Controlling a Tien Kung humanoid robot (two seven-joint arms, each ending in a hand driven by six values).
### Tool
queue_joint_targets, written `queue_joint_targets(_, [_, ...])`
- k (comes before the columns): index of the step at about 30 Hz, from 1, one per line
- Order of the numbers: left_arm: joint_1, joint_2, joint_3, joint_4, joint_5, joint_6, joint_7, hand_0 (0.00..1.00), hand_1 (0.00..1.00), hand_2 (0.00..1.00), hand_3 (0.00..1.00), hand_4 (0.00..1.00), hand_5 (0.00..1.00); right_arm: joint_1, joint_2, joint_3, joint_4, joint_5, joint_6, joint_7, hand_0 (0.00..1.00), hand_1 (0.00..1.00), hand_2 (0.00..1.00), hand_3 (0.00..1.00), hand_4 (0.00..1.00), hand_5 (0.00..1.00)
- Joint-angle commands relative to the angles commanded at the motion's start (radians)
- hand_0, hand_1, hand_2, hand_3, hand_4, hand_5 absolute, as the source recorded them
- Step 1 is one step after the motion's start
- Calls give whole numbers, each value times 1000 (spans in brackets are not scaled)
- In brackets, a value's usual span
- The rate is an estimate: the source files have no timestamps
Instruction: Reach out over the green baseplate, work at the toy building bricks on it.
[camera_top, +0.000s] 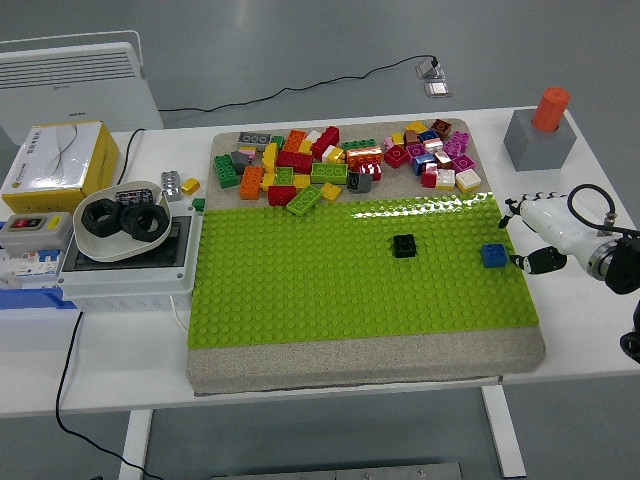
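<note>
The green baseplate (330, 275) lies on a grey mat in the middle of the table. A small black brick (404, 246) sits on it right of centre. A small blue brick (493, 255) sits near its right edge. A heap of loose coloured bricks (340, 160) lies on the mat behind the plate. My right hand (528, 240), white with black fingertips, hovers just off the plate's right edge, to the right of the blue brick. Its fingers are relaxed and hold nothing. My left arm is out of view.
A grey block with an orange cylinder (542, 130) stands at the back right. A white bowl with black rings (125, 218) rests on a grey box at the left, beside a yellow box (58, 160) and a switch unit (30, 238).
</note>
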Motion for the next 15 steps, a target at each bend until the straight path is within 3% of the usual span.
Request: queue_joint_targets(15, [0,0,7,0,-7,-1,0,736,735,714,832,828,998,-7,54,-9,-54,15,-20,8,923,955,928,683,756,153])
